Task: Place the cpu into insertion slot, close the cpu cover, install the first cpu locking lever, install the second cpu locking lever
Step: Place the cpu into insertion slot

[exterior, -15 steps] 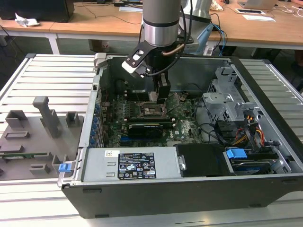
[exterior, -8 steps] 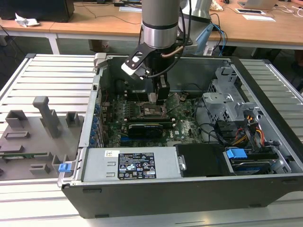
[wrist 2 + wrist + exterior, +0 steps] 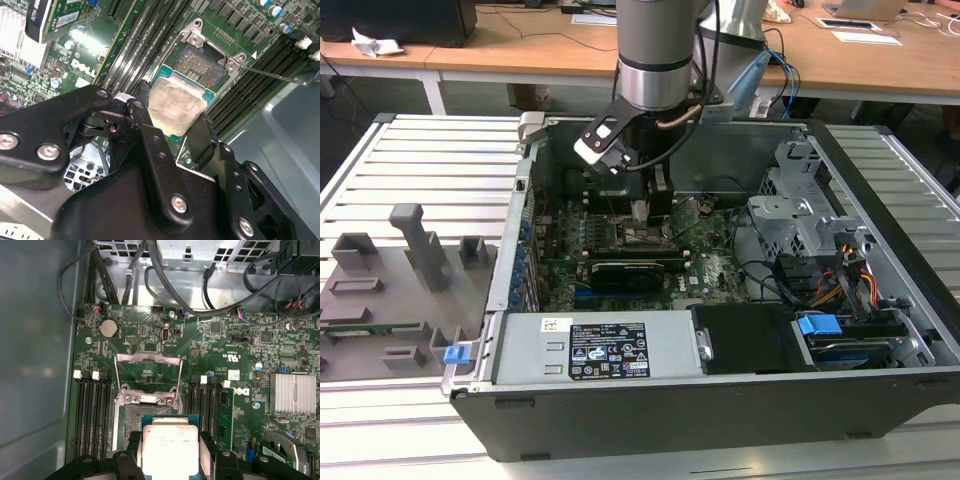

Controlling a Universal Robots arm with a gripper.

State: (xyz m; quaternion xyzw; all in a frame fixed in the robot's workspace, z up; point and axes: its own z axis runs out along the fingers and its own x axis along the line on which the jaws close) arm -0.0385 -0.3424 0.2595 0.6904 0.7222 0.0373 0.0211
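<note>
My gripper (image 3: 170,442) is shut on the cpu (image 3: 169,450), a small square chip with a silver-grey top and a green edge. Black fingers (image 3: 132,446) press on two opposite sides of it. In the second wrist view the cpu (image 3: 175,106) hangs tilted just off the insertion slot (image 3: 201,64), whose dark pin field lies bare. The cpu cover (image 3: 147,356) stands flipped back beyond the insertion slot (image 3: 131,416). A thin locking lever (image 3: 276,76) sticks out beside the socket. In the exterior view my gripper (image 3: 647,207) hovers just above the insertion slot (image 3: 645,238) inside the open computer case.
Long black memory slots (image 3: 92,415) flank the socket on both sides. A finned heat sink (image 3: 292,392) and a black card (image 3: 625,268) sit nearby. Cables (image 3: 165,285) cross the board's far edge. A metal drive cage (image 3: 800,200) and the case wall (image 3: 35,365) hem in the space.
</note>
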